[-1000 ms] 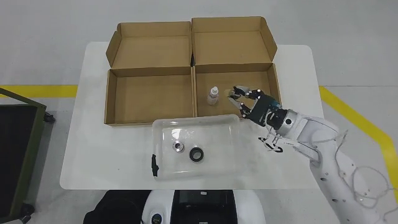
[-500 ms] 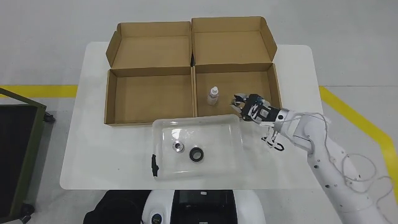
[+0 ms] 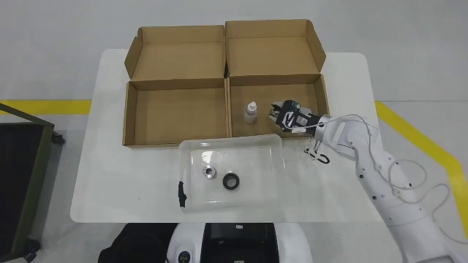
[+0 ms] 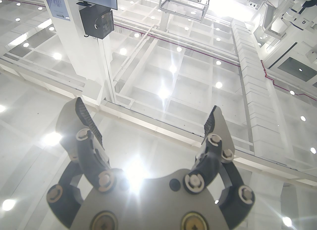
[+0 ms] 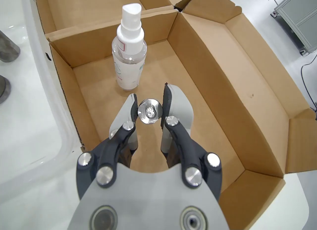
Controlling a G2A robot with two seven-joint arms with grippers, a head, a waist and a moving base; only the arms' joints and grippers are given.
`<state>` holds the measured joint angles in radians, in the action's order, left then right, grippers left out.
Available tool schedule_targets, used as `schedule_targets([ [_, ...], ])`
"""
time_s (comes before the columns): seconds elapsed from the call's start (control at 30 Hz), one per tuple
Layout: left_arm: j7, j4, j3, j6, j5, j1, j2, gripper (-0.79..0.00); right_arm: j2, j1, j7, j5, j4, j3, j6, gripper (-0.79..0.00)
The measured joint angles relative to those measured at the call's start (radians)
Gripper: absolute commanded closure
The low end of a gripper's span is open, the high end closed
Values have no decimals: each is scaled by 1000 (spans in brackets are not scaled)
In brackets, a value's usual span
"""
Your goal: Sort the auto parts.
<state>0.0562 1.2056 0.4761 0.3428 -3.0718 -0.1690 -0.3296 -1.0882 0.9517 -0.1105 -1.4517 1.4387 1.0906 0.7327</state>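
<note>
My right gripper (image 5: 150, 92) is shut on a small round metal part (image 5: 150, 114) and hangs well above the floor of the right cardboard box (image 5: 223, 107), just to the right of a clear spray bottle (image 5: 128, 55) that stands upright there. From above, the right gripper (image 3: 281, 115) is over the front half of that right box (image 3: 311, 88), beside the bottle (image 3: 251, 112). A clear plastic bin (image 3: 270, 190) in front of the boxes holds a metal cylinder (image 3: 210, 172) and a black ring (image 3: 232, 180). My left gripper (image 4: 147, 114) is open, empty and points up at the ceiling.
An empty left cardboard box (image 3: 175, 113) adjoins the right one, both with lids folded back. A small black part (image 3: 181, 193) lies at the bin's left edge. White table (image 3: 117, 175) is bare on the left and right sides.
The right arm's wrist has turned and its forearm has swung outward, while the gripper stayed over the front of the right box. Its fingers look as close together as a second ago.
</note>
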Motion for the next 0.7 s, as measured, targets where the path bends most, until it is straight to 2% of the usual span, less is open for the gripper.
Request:
schedule_targets([
  [0.33,0,0,0,0,0,0,0,-785,-22,-75,3,-13,-111,-73,10,0],
  [0.4,0,0,0,0,0,0,0,-785,-26,-86,6,-16,-129,-82,10,-172],
  [0.47,0,0,0,0,0,0,0,-785,-28,-94,8,-19,-142,-88,10,-277],
  [0.63,0,0,0,0,0,0,0,-785,-34,-110,15,-25,-169,-102,9,-299],
  [0.7,0,0,0,0,0,0,0,-785,-35,-115,19,-27,-176,-105,9,-332],
])
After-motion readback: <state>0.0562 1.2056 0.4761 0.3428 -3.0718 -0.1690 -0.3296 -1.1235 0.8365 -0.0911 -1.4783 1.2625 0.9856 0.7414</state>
